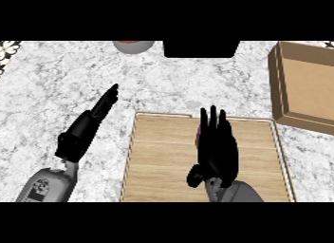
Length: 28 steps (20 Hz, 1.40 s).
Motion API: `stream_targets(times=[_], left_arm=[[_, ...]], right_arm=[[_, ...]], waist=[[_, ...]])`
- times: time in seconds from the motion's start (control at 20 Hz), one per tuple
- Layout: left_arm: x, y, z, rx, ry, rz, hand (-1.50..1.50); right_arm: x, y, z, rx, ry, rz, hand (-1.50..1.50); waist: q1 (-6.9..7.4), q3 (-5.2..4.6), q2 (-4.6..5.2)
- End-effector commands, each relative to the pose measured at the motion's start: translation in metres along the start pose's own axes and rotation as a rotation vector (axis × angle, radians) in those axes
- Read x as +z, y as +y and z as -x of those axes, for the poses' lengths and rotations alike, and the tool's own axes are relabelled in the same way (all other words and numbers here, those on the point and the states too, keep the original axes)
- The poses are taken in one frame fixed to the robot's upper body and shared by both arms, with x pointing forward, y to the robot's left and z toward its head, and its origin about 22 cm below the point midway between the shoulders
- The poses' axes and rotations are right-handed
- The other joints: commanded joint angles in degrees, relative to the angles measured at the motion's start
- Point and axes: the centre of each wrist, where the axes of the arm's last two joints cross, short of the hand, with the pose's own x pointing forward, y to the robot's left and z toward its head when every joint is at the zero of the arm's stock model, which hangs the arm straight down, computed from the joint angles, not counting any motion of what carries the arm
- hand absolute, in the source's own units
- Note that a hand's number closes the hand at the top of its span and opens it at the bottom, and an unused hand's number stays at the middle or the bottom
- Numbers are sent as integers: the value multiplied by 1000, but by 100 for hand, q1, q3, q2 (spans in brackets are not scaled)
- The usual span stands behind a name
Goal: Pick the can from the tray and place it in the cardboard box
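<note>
Can [198,135]: on the tray [156,156], only a purple sliver showing at the right hand's edge.
Right hand [217,152]: fingers straight, covering the can, not curled round it.
Left hand [86,128]: released, fingers straight, over the counter [58,85] left of the tray.

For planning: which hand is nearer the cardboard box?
Right. The right hand is over the tray, left of the box; the left hand is farther left, off the tray.

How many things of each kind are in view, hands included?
Hands: 2, left hand, right hand
Tray: 1
Cardboard box: 1
Grey bowl-like thing, far edge: 1
Black block, far edge: 1
Can: 0 plainly visible
Total: 6
</note>
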Motion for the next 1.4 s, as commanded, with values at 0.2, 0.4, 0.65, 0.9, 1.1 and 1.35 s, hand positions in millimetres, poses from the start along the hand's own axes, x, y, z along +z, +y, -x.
stream_targets(times=[0.2, 0.4, 0.65, 0.9, 1.1, 1.35], left_arm=[[4, 6, 2, -8, -1, 21, 0], [-12, -1, -2, -9, -11, 1, 0], [0, 2, 10, 6, 1, 0, 0], [-8, -1, 0, -7, 0, -18, 0], [-5, -1, 5, 17, 14, -4, 0], [-1, 0, 5, 9, 1, -23, 0]], right_arm=[[-15, 16, 1, 64, 153, -31, -150], [-19, 15, 3, 80, 140, -43, -150], [-27, 30, 15, 99, 105, -55, 150], [-32, 7, 57, 145, 22, -7, 150], [-40, -21, 141, 188, -210, -43, 150], [-59, -73, 231, 241, -313, 79, 150]], waist=[[6, 15, 28], [-20, 15, 33], [-1, 15, 39], [-48, 17, 25], [-162, 31, 32], [-110, 29, 28]])
